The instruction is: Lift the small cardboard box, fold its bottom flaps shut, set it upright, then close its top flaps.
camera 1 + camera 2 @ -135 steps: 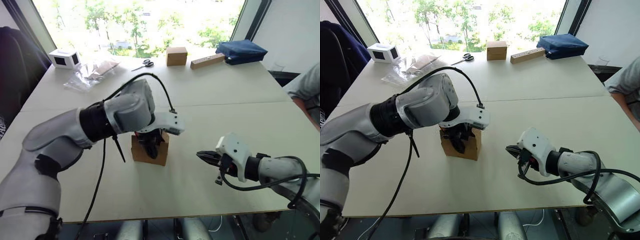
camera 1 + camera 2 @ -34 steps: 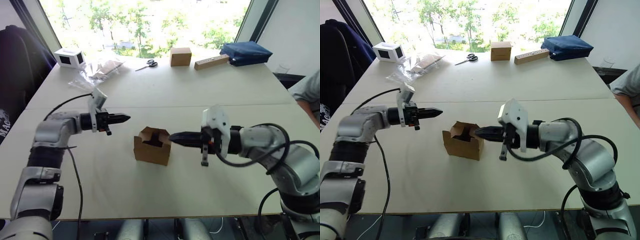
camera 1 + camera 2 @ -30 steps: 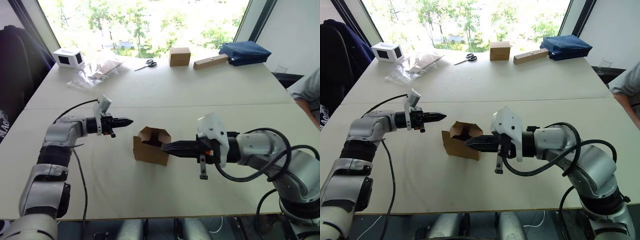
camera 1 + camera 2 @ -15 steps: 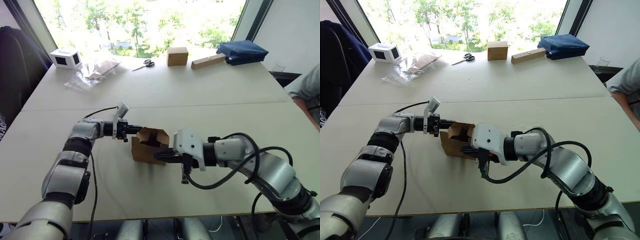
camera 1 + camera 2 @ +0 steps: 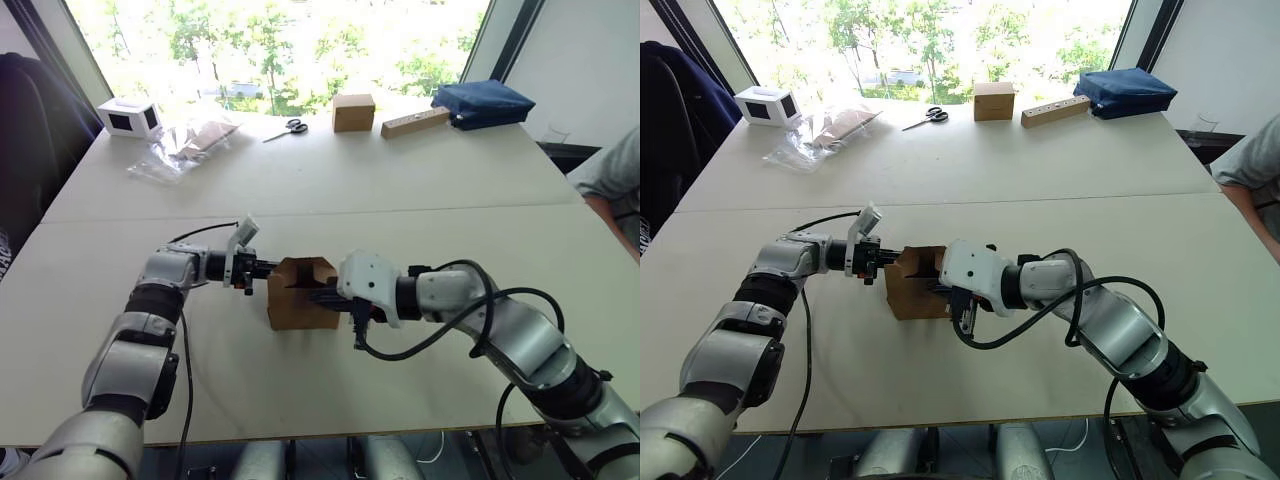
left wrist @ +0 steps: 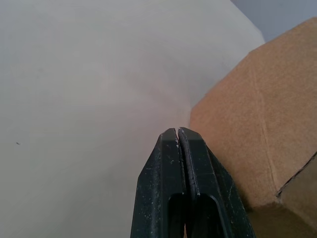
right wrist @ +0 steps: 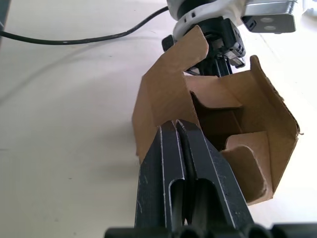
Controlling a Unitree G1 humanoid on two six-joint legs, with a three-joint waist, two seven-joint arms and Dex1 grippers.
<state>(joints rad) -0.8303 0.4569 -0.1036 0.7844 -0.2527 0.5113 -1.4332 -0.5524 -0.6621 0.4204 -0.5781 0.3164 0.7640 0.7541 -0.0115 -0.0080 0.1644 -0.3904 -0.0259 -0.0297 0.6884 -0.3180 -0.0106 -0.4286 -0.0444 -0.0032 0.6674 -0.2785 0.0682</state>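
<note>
White table (image 5: 450, 180): small cardboard box (image 5: 298, 305), scissors (image 5: 290, 127), wooden block (image 5: 414, 122).

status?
Left gripper shut, tip against small cardboard box. Right gripper shut, at opposite side. Box on table, top flaps open. Nothing in the way.

Small cardboard box (image 5: 300, 296) bottom flaps hidden underneath; right pincer (image 5: 318, 296) tips hidden against box
</note>
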